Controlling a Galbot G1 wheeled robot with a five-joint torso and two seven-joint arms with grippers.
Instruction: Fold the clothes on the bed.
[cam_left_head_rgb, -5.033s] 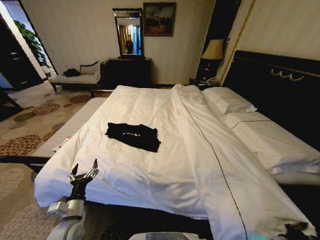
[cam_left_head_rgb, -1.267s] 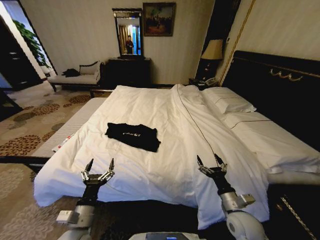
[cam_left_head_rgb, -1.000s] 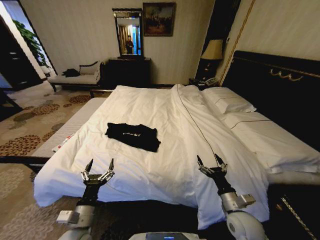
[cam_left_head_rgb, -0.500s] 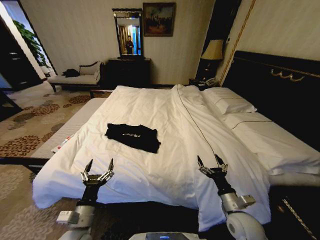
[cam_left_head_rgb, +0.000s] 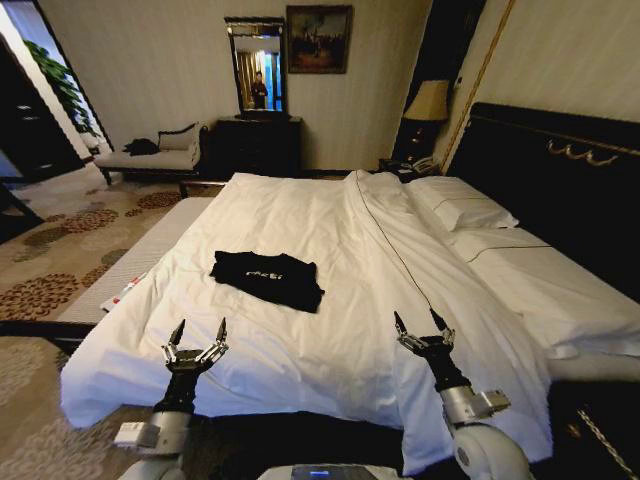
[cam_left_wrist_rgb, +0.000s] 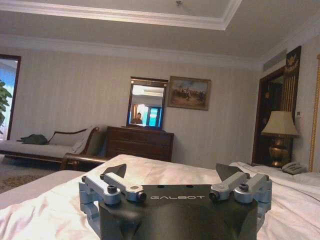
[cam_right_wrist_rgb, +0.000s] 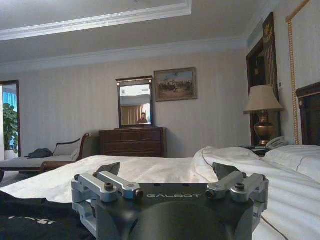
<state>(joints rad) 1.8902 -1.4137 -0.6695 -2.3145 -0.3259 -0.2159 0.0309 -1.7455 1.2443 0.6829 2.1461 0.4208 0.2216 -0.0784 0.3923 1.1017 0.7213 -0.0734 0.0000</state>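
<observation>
- Clothes (cam_left_head_rgb: 267, 277): black T-shirt, faint white lettering, soft and creased; lies on the bed (cam_left_head_rgb: 330, 330), left of centre; unmoved since earlier
- Bed: white duvet, dark wooden headboard (cam_left_head_rgb: 560, 180)
- Left hand (cam_left_head_rgb: 195, 340), right hand (cam_left_head_rgb: 416, 328): metal fingers spread, right newly opened, over near edge

The right gripper (cam_left_head_rgb: 417, 326) has risen into the head view since five seconds ago, and the left gripper (cam_left_head_rgb: 195, 338) has moved up over the bed's (cam_left_head_rgb: 330, 340) near edge.
</observation>
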